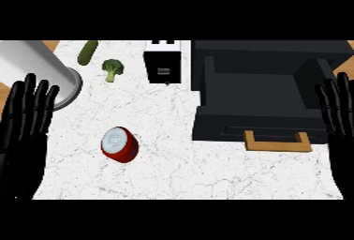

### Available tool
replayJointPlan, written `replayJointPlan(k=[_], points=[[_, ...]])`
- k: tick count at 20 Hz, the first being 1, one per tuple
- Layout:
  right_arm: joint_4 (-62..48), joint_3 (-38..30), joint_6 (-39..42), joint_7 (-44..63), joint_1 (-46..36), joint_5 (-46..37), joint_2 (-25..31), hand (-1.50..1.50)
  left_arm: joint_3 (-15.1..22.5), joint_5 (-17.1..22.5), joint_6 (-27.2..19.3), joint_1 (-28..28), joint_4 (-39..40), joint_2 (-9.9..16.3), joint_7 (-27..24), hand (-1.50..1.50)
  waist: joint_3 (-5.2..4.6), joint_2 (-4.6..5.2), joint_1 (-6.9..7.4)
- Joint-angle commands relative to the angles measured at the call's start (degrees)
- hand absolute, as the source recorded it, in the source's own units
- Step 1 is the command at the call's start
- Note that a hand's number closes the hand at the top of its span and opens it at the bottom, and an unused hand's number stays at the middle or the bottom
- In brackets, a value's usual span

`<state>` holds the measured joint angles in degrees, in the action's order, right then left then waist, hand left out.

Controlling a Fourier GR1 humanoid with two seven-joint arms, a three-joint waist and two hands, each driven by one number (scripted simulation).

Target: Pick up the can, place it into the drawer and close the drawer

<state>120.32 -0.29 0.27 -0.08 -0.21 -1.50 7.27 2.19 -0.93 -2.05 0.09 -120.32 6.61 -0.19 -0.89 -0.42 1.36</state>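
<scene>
A red can (120, 144) with a silver lid stands upright on the white marble counter (173, 168), left of centre. The black drawer (259, 98) stands pulled open at the right, its tan handle (277, 141) facing the near edge. My left hand (26, 122) rests open at the left edge, fingers up, well to the left of the can. At the right edge my right hand (339, 117) is open too, fingers up, beside the drawer's right side. Neither hand touches anything.
A large silver cylinder (41, 70) stands at the back left. A cucumber (88, 52) and a broccoli floret (113, 69) lie behind the can. A black and white toaster-like box (163, 62) stands just left of the drawer.
</scene>
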Motion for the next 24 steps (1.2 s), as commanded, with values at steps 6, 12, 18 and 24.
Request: replayJointPlan(k=[6,12,18,24], points=[[-0.4,1.7,0.9,2.0,-1.2,3.4,-2.1,-1.50,2.6,22.6,22.6,-1.3,-0.2,7.4,-2.0,-1.50,0.71,0.39,-1.76],[-1.2,-7.8,-3.9,13.5,4.7,5.2,-0.5,-1.50,-3.1,25.7,24.5,2.1,5.1,15.8,12.0,-1.50,0.90,0.39,-1.70],[-1.4,-15.0,1.3,9.6,9.8,11.7,2.8,-1.50,-12.6,37.7,32.4,9.9,0.9,21.6,13.6,-1.50,0.91,0.29,-1.17],[4.1,-16.7,4.5,8.6,17.3,14.4,0.8,-1.50,-17.7,41.5,35.7,11.9,-0.5,22.1,16.6,-1.50,0.90,0.27,-1.35]])
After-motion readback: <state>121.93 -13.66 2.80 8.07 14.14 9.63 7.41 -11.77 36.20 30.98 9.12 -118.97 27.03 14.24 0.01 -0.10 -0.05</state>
